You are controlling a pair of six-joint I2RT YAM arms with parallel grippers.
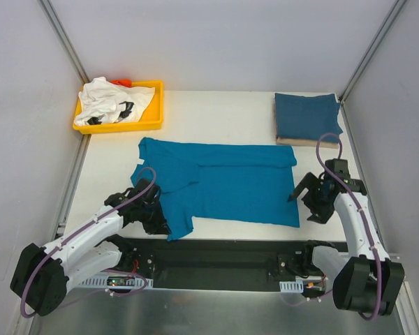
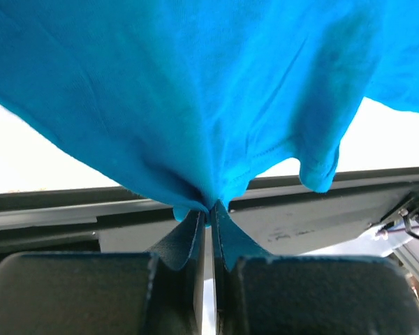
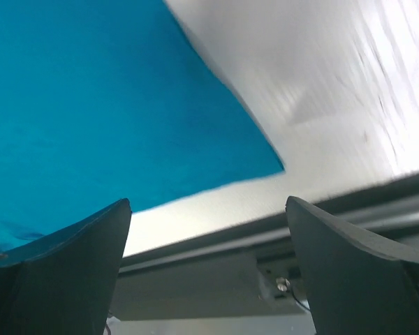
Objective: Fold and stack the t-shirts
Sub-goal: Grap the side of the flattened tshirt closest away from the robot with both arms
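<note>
Teal-blue cloth t-shirt (image 1: 223, 185) lies spread, partly folded, on the white desk (image 1: 216, 112); left gripper (image 1: 160, 225) clamped on its near-left edge, right gripper (image 1: 309, 199) agape beside its near-right corner. Darker blue t-shirt (image 1: 307, 116) sits folded on a beige one far right; white black-marked t-shirt (image 1: 112, 103) lies crumpled in a yellow plastic tray (image 1: 119, 128): seemingly two done. Pale grey walls (image 1: 216, 42) enclose the desk.

A white worktop (image 1: 216, 112) carries three things. A teal-blue t-shirt (image 1: 230, 185) lies spread across its middle, with one sleeve bunched at the near left. A yellow tray (image 1: 119, 128) sits in the far-left corner. At the far right, a folded dark blue t-shirt (image 1: 307, 117) rests on a beige cloth (image 1: 307, 142).
</note>
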